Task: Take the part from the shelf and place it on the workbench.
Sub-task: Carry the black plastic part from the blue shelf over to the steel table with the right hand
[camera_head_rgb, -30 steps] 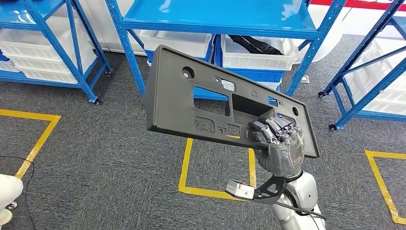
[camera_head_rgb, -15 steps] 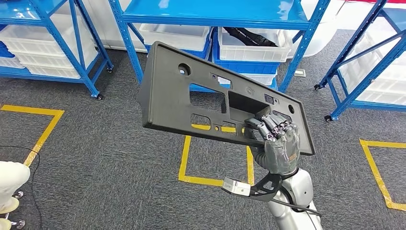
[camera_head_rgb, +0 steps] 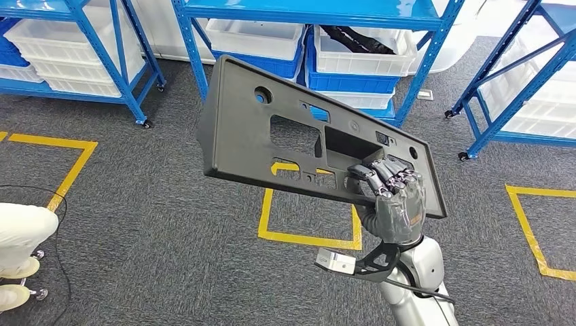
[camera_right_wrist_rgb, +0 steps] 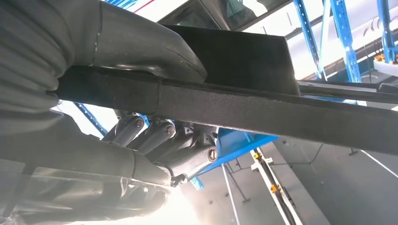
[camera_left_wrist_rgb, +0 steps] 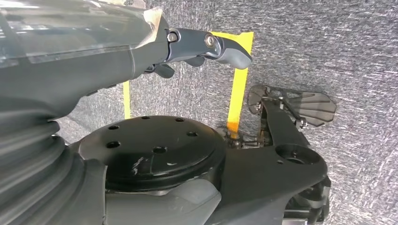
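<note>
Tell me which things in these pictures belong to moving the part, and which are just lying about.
Belongs to the job:
- flat dark grey plastic panel with cut-outs
- right hand, gripping the panel's lower edge

Just lying about:
- blue metal shelf racks
- white plastic bins
- yellow floor tape
- left hand, hanging over the carpet

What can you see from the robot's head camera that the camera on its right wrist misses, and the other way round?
The head view shows the whole flat dark grey plastic panel with cut-out holes, the yellow tape square on the grey carpet, the white plastic bins on the blue metal shelves, and a person's white-trousered leg.

The right wrist view shows, close up, the panel's thick edge clamped between the thumb above and the darker fingers below.

Both show the right hand gripping the panel, and blue shelving behind.
</note>
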`<state>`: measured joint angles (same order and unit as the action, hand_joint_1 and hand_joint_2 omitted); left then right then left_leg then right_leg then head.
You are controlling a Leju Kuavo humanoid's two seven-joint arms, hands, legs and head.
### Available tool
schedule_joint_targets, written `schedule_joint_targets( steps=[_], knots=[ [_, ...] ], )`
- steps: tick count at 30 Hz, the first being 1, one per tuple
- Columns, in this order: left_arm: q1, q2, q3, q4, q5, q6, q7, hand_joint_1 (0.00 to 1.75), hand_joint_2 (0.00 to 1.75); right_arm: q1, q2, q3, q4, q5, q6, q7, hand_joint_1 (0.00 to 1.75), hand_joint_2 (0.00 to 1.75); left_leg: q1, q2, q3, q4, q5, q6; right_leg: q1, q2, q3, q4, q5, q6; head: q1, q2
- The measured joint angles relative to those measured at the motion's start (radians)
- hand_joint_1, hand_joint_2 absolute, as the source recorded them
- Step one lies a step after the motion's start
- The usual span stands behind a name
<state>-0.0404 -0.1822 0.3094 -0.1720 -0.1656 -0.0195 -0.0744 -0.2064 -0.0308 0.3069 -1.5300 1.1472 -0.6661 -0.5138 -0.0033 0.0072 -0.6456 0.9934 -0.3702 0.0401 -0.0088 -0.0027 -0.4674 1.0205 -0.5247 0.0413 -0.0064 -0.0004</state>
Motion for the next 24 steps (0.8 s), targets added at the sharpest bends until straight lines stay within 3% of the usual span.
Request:
schedule_joint_targets(
  steps=[2, 4, 6, 8, 9, 10, 11, 13, 14, 16, 19, 20, 21, 23, 24],
  knots=[
    [0.000, 0.000, 0.000, 0.000, 0.000, 0.000, 0.000, 0.00, 1.75, -0.002, 0.000, 0.001, 0.001, 0.000, 0.000, 0.000, 1.75, 1.75, -0.001, 0.000, -0.006, 0.000, 0.019, -0.011, 0.010, 0.001, 0.026, -0.057, -0.017, -0.014, -0.002, 0.000],
    [0.002, 0.000, 0.000, 0.000, 0.000, 0.000, 0.001, 0.00, 1.75, -0.002, 0.000, 0.001, 0.003, 0.000, 0.000, 0.000, 1.75, 1.75, 0.003, -0.001, -0.016, 0.006, 0.018, -0.022, 0.002, -0.001, 0.009, -0.052, -0.003, -0.032, -0.003, 0.000],
    [0.002, 0.002, 0.000, 0.001, 0.001, -0.007, 0.018, 0.00, 1.75, -0.005, 0.000, 0.001, 0.006, -0.004, 0.000, 0.001, 1.75, 1.75, 0.007, -0.005, -0.038, 0.061, -0.046, -0.033, -0.008, -0.004, -0.009, -0.049, 0.019, -0.054, -0.008, 0.000],
    [-0.001, 0.004, 0.001, 0.000, 0.004, -0.018, 0.049, 0.00, 1.75, -0.014, -0.001, 0.001, 0.012, -0.016, 0.000, 0.003, 1.75, 1.75, 0.010, -0.007, -0.069, 0.181, -0.138, -0.042, -0.003, -0.006, -0.038, -0.040, 0.041, -0.063, -0.012, 0.000],
    [-0.004, 0.005, 0.001, 0.000, 0.005, -0.021, 0.063, 0.00, 1.75, -0.020, -0.002, 0.001, 0.017, -0.023, 0.000, 0.002, 1.75, 1.75, 0.011, -0.006, -0.078, 0.238, -0.163, -0.045, 0.000, -0.006, -0.056, -0.035, 0.051, -0.063, -0.012, 0.000],
    [-0.007, 0.006, 0.001, 0.000, 0.006, -0.022, 0.071, 0.00, 1.75, -0.025, -0.002, 0.001, 0.023, -0.029, 0.000, -0.001, 1.75, 1.75, 0.012, -0.006, -0.076, 0.271, -0.167, -0.046, 0.002, -0.007, -0.075, -0.028, 0.060, -0.063, -0.012, 0.000],
    [-0.009, 0.007, 0.001, 0.000, 0.006, -0.022, 0.077, 0.00, 1.75, -0.029, -0.003, 0.001, 0.029, -0.034, 0.000, -0.005, 1.75, 1.75, 0.013, -0.006, -0.055, 0.270, -0.152, -0.045, 0.004, -0.007, -0.093, -0.021, 0.068, -0.062, -0.012, 0.000],
    [-0.011, 0.009, 0.001, 0.000, 0.006, -0.020, 0.083, 0.00, 1.75, -0.035, -0.003, 0.001, 0.038, -0.039, 0.000, -0.014, 1.75, 1.75, 0.012, -0.008, 0.030, 0.174, -0.120, -0.034, 0.007, -0.005, -0.124, -0.009, 0.084, -0.059, -0.012, 0.000],
    [-0.013, 0.010, 0.001, 0.000, 0.006, -0.019, 0.085, 0.00, 1.75, -0.038, -0.003, 0.001, 0.041, -0.040, 0.000, -0.017, 1.75, 1.75, 0.010, -0.009, 0.075, 0.108, -0.122, -0.027, 0.009, -0.004, -0.135, -0.006, 0.092, -0.056, -0.012, 0.000],
    [-0.015, 0.012, 0.001, -0.001, 0.006, -0.019, 0.086, 0.00, 1.75, -0.044, -0.002, 0.001, 0.045, -0.041, 0.000, -0.019, 1.75, 1.75, 0.002, -0.011, 0.121, 0.029, -0.139, -0.013, 0.007, -0.005, -0.143, -0.006, 0.107, -0.045, -0.011, 0.000],
    [-0.015, 0.013, 0.001, -0.001, 0.007, -0.019, 0.083, 0.00, 1.75, -0.053, -0.001, 0.001, 0.053, -0.051, 0.000, -0.024, 1.75, 1.75, -0.004, -0.007, 0.116, 0.000, -0.116, 0.005, 0.006, -0.005, -0.152, -0.013, 0.123, -0.025, -0.016, 0.000],
    [-0.016, 0.013, 0.002, -0.002, 0.007, -0.019, 0.079, 0.00, 1.75, -0.055, -0.002, 0.001, 0.055, -0.063, 0.000, -0.025, 1.75, 1.75, -0.001, -0.004, 0.111, -0.012, -0.103, 0.013, 0.008, -0.003, -0.163, -0.003, 0.112, -0.024, -0.015, 0.000],
    [-0.016, 0.012, 0.002, -0.002, 0.008, -0.018, 0.074, 0.00, 1.75, -0.057, -0.003, 0.001, 0.058, -0.080, 0.000, -0.026, 1.75, 1.75, 0.002, 0.000, 0.103, -0.023, -0.088, 0.018, 0.010, -0.001, -0.179, 0.026, 0.084, -0.027, -0.013, 0.000],
    [-0.016, 0.011, 0.003, -0.002, 0.009, -0.017, 0.066, 0.00, 1.75, -0.063, -0.008, 0.003, 0.067, -0.115, 0.000, -0.022, 1.75, 1.75, 0.006, 0.010, 0.081, -0.030, -0.065, 0.024, 0.004, 0.001, -0.219, 0.137, 0.003, -0.032, -0.009, 0.000],
    [-0.016, 0.010, 0.003, -0.002, 0.009, -0.016, 0.063, 0.00, 1.75, -0.064, -0.011, 0.004, 0.073, -0.127, 0.000, -0.019, 1.75, 1.75, 0.006, 0.017, 0.068, -0.030, -0.055, 0.021, 0.001, 0.001, -0.234, 0.199, -0.024, -0.027, -0.008, 0.000]
  ],
)
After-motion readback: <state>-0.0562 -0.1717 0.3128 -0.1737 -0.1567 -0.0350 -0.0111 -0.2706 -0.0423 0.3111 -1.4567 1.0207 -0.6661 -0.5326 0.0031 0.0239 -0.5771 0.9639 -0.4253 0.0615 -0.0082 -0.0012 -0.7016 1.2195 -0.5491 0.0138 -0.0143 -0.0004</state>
